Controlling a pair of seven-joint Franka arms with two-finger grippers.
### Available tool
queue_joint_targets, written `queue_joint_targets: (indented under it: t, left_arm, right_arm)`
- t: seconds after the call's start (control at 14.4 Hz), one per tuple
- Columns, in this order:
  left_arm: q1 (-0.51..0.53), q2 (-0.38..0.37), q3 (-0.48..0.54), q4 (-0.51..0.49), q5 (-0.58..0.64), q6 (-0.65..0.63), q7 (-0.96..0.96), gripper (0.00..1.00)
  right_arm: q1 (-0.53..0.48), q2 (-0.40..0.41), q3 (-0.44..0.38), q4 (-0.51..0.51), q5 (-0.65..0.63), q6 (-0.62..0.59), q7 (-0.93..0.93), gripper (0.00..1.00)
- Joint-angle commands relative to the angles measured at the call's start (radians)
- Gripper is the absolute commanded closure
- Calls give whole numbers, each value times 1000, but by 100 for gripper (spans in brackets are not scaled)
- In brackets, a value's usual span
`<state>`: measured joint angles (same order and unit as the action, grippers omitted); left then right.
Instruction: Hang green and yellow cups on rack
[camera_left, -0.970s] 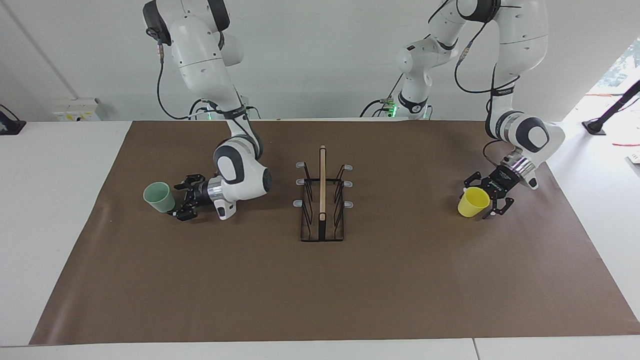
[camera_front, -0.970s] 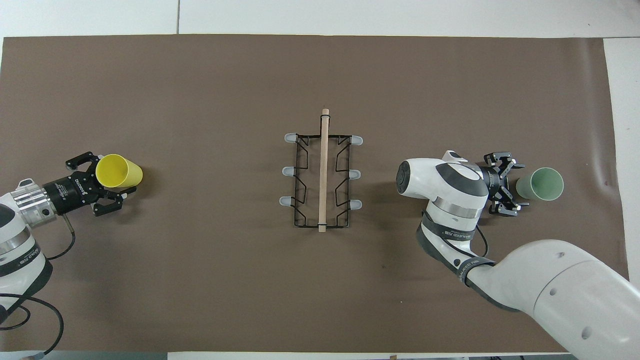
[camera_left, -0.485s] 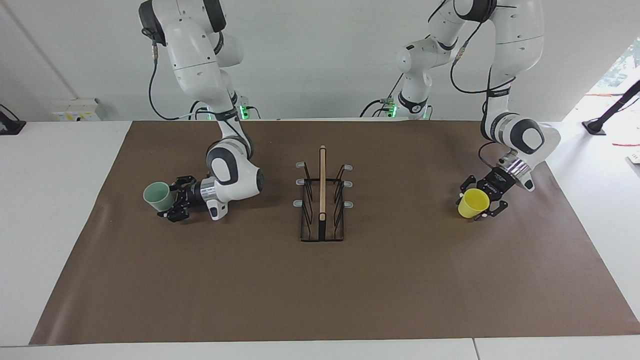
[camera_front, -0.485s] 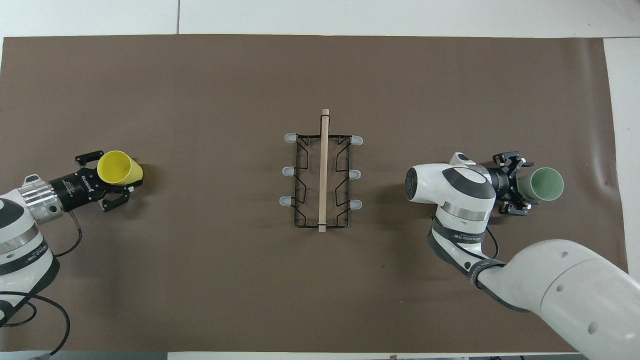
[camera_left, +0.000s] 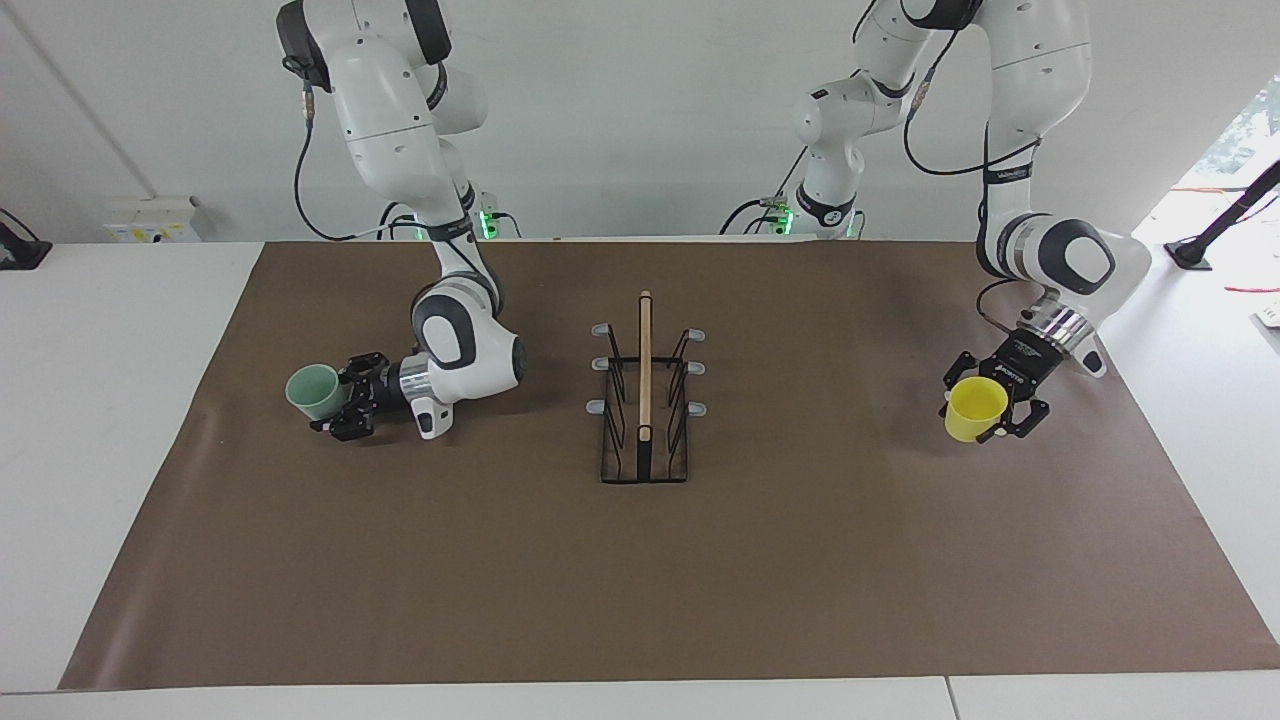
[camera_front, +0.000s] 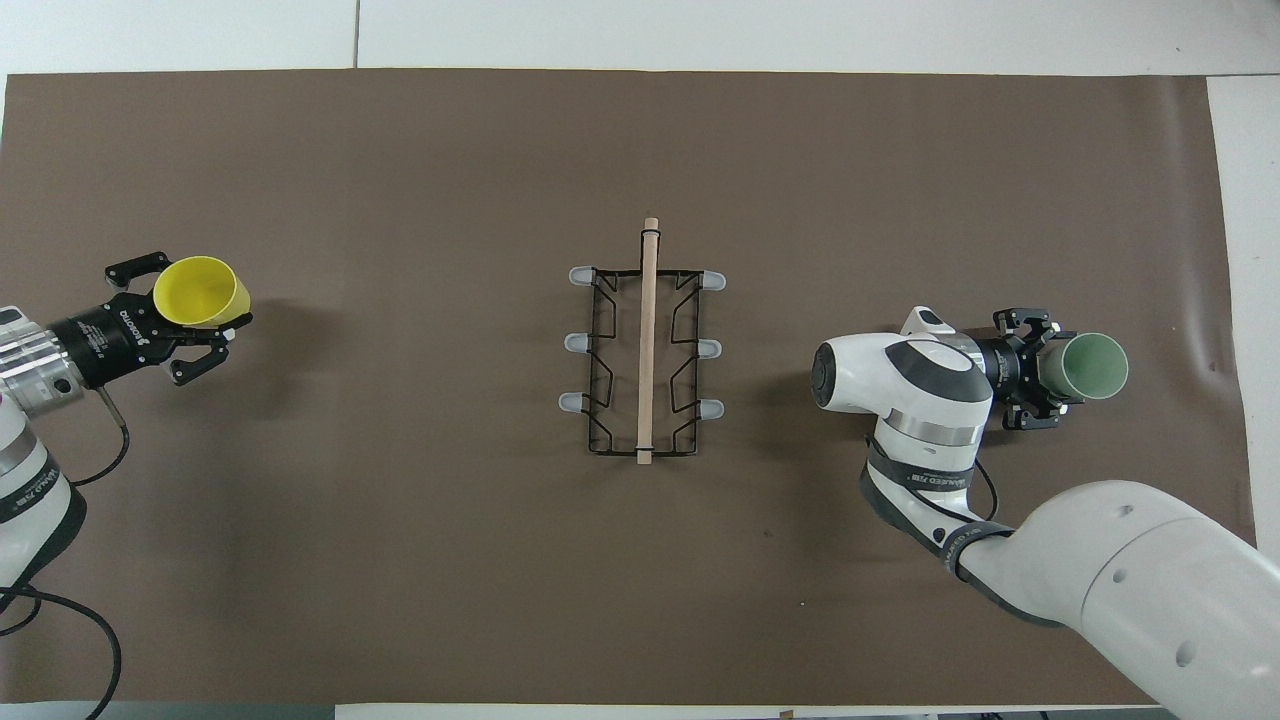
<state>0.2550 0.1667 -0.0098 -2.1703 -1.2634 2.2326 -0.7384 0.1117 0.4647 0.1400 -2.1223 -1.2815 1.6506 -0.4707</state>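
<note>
Working from the table (camera_left: 700, 600) down to the cups, we see its brown mat carrying the rack (camera_left: 645, 400) at the middle, all six prongs bare. Toward the right arm's end of the table, the right end effector (camera_left: 338, 400) lies low and sideways, its fingers closing round the base of the green cup (camera_left: 313, 391), whose mouth faces that end's edge. Toward the left arm's end, the left end effector (camera_left: 990, 405) grips the yellow cup (camera_left: 976, 408), mouth tilted upward, seemingly lifted off the mat. We judge the step in hand to be grasping and lifting both cups. To hang them well we should then raise each cup above the prong tips before moving inward, turn its mouth downward, centre it over a prong on its own side, and keep the arms apart.
</note>
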Motion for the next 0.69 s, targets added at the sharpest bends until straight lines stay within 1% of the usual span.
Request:
queue_joint_targets:
  t: [0.0, 0.07, 0.14, 0.28, 0.35, 0.55, 0.62]
  left_arm:
    - [-89, -97, 2, 10, 189, 44, -161, 100]
    - [-129, -123, 2, 23, 255, 44, -221, 100]
    - [-163, -142, 2, 39, 321, 42, -252, 100]
    - [-238, -165, 2, 63, 457, 38, -341, 100]
    - [-278, -177, 2, 69, 536, 41, -396, 100]
    - [-409, -193, 1, 92, 834, 39, -525, 100]
    - [-457, -196, 1, 90, 933, 38, -559, 100]
  right_arm:
    - [-15, -26, 7, -25, -27, 18, 36, 89]
    - [-17, -27, 7, -21, -19, 20, 52, 97]
    - [-17, -35, 7, -5, -10, 20, 64, 100]
    - [-20, -49, 9, 39, 11, 20, 66, 100]
    - [-20, -52, 9, 73, 61, 24, 67, 100]
    - [-36, -57, 9, 172, 178, 23, 72, 100]
    - [-49, -82, 9, 183, 204, 21, 66, 100]
